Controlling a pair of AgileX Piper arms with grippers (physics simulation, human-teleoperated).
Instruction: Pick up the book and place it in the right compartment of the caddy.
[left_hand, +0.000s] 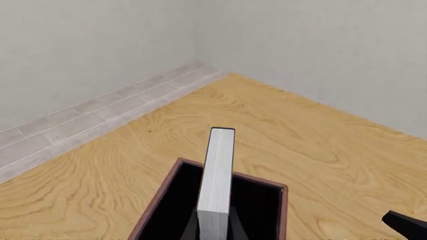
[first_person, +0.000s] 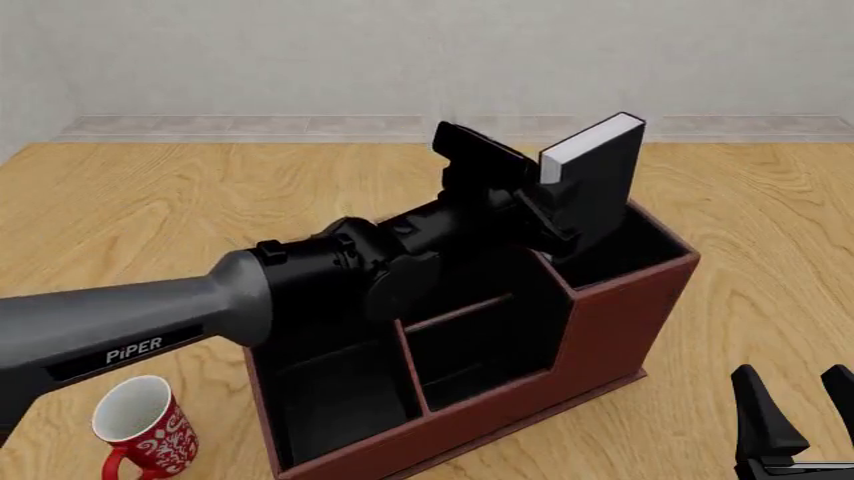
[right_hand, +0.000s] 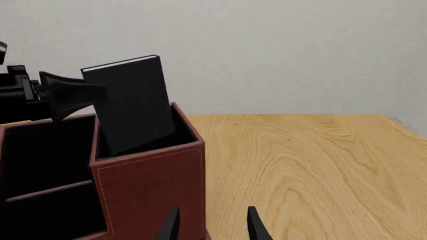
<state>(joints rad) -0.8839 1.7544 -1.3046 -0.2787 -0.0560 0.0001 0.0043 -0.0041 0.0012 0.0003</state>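
The only readable text is showing in the front view: the word "PiPER" in white letters is sitting on the grey sleeve of the left arm (first_person: 120, 325), at the lower left of the frame. Just below it, the red mug (first_person: 140, 428) is carrying a white pattern of curls and swirls, but nothing in it is reading as letters. The book's (first_person: 597, 172) black cover is showing no title, and both wrist views are offering no text.

Plain pale grey walls (first_person: 400, 50) meet in a corner. A strip of light grey floor (left_hand: 80, 117) runs along their foot, past the light wooden table (first_person: 134, 220). Lighting is soft and even.
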